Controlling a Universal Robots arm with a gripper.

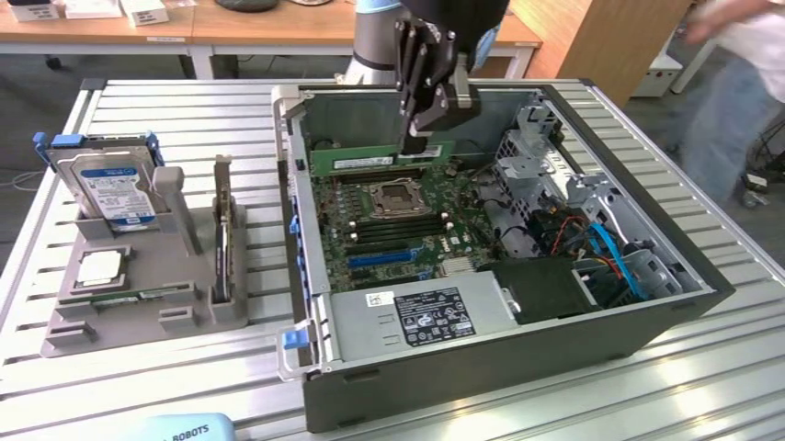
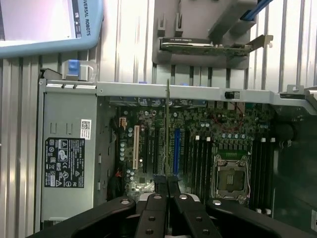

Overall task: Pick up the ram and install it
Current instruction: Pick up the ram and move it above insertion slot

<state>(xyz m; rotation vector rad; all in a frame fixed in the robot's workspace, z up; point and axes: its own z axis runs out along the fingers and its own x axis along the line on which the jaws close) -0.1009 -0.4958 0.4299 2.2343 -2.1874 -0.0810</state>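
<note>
Hanging edge-on, the ram is just a thin sliver in the wrist view, so no way to read its chips or label. The pincer is pinching it from above, covering part of it, over the motherboard inside the open case.

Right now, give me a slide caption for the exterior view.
End effector holds the ram above the motherboard in the open computer case.
</note>
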